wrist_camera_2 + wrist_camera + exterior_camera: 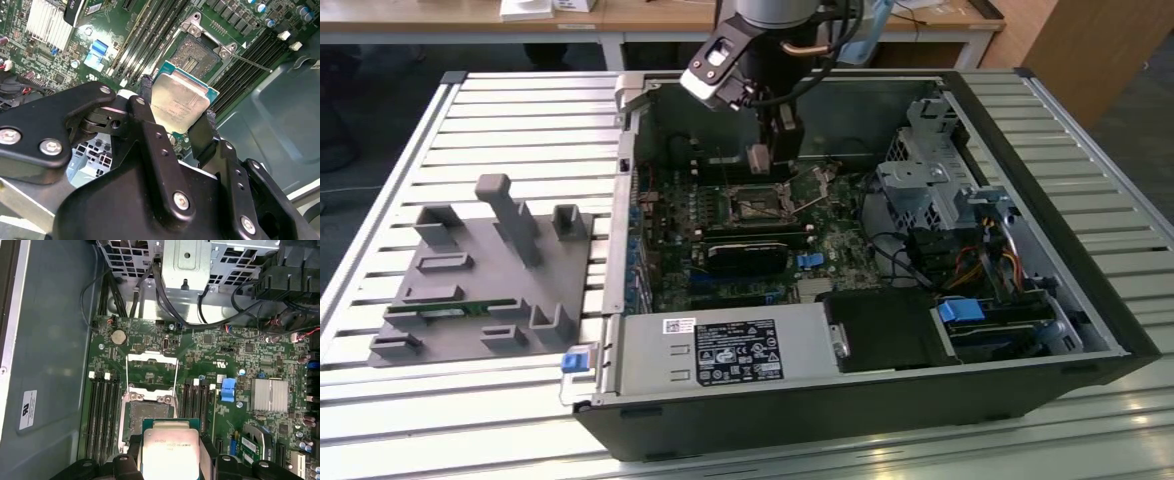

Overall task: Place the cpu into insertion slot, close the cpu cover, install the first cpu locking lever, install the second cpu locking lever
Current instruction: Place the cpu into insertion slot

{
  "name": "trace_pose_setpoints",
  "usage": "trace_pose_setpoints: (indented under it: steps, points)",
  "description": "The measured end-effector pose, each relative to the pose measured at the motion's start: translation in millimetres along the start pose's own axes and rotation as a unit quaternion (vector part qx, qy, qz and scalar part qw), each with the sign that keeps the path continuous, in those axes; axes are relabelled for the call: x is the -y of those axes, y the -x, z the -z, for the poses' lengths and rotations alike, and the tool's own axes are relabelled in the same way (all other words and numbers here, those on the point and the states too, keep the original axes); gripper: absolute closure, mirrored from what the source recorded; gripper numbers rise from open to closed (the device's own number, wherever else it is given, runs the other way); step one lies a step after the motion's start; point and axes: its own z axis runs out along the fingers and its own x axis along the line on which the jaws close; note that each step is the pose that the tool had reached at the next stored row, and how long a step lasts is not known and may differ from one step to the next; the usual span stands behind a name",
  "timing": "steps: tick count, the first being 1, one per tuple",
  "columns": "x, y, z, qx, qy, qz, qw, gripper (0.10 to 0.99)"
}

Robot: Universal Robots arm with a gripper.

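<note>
My gripper (761,160) hangs inside the open computer case, shut on the cpu (180,100), a small square chip with a dull silver top. In both wrist views the black fingers (146,95) clamp two opposite edges of the chip (170,447). The insertion slot (150,412), a dark square socket on the green board, lies just beyond the chip and below it, uncovered. The same slot (200,52) (754,207) sits near the middle of the board. The cpu cover (151,358), a silver frame, stands flipped open beside the slot. A thin lever rod (252,63) sticks out beside the slot.
Black memory slots (102,412) flank the socket on both sides. A power supply box (720,350) fills the case's near corner, with a drive cage (927,185) and cables toward the exterior view's right. A grey fixture tray (480,270) rests on the slatted table at the exterior view's left.
</note>
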Motion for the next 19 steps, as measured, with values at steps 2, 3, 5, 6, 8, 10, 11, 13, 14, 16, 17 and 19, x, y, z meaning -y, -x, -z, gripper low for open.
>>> trace_pose_setpoints:
  steps: [2,3,5,6,8,10,11,13,14,16,17,19]
  points:
    - [0.1,-0.8,-1.9,0.0003,0.0,0.0,1.0,0.549]
    - [0.1,-1.3,-2.6,0.0009,0.0,0.0,1.0,0.549]
    - [0.2,-2.6,-4.0,0.0017,-0.0001,0.0,1.0,0.549]
    - [0.2,-3.2,-4.8,0.0018,-0.0001,0.0,1.0,0.549]
    - [0.3,-5.2,-6.7,0.0019,-0.0001,0.0,1.0,0.549]
    - [0.2,-9.9,-9.4,0.0019,-0.0001,-0.001,1.0,0.549]
    - [0.2,-12.2,-10.9,0.0019,-0.0001,-0.001,1.0,0.549]
    - [0.3,-16.7,-14.4,0.0021,-0.0001,-0.003,1.0,0.549]
    - [0.4,-18.5,-16.3,0.0021,-0.0001,-0.003,1.0,0.549]
    - [0.5,-21.9,-19.9,0.0024,-0.0001,-0.004,1.0,0.549]
    - [0.6,-23.5,-21.7,0.0026,-0.0001,-0.005,1.0,0.549]
    - [0.8,-25.0,-25.6,0.0029,0.0001,-0.01,0.9999,0.549]
